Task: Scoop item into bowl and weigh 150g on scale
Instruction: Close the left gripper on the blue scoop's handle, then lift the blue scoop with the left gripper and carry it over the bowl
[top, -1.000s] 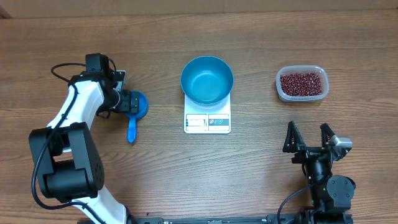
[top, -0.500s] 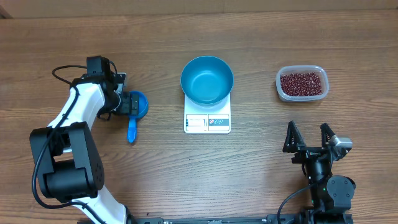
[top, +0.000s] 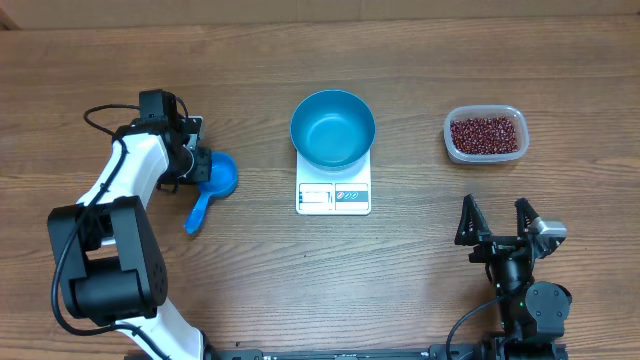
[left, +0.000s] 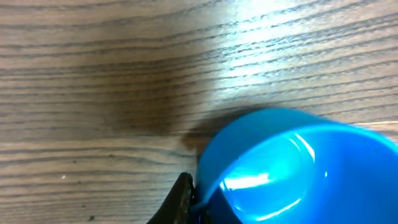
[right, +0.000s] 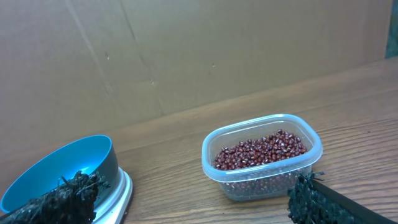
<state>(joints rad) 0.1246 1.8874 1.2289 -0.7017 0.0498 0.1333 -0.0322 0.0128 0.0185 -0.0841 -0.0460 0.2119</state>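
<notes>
Left gripper (top: 200, 165) is sitting with its jaws closed right down; in the left wrist view one dark finger (left: 181, 198) is pressing against the outer wall of the scoop (top: 216, 178), so it is looking like a pinch on the cup's rim rather than on the handle. The second finger is showing inside the rim. The scoop is lying on the table (top: 300, 290) just beside that gripper, handle trailing toward the front edge.

Moving outward: the bowl (top: 333, 128) is standing upright on the scale (top: 333, 198) at mid-table, and nothing is showing inside it. The beans (top: 485, 134) are sitting heaped in the tub (top: 452, 148), well apart on the far right, with bowl and scale lying between them and the scoop.

Right gripper (top: 493, 206) is waiting near the front edge, jaws spread wide, holding nothing.

Judging the step: picking up the scoop; no scooping done yet. The next move is calling for a lift with the cup kept level, then a long carry across to the tub. A rim pinch is risking the scoop swivelling
</notes>
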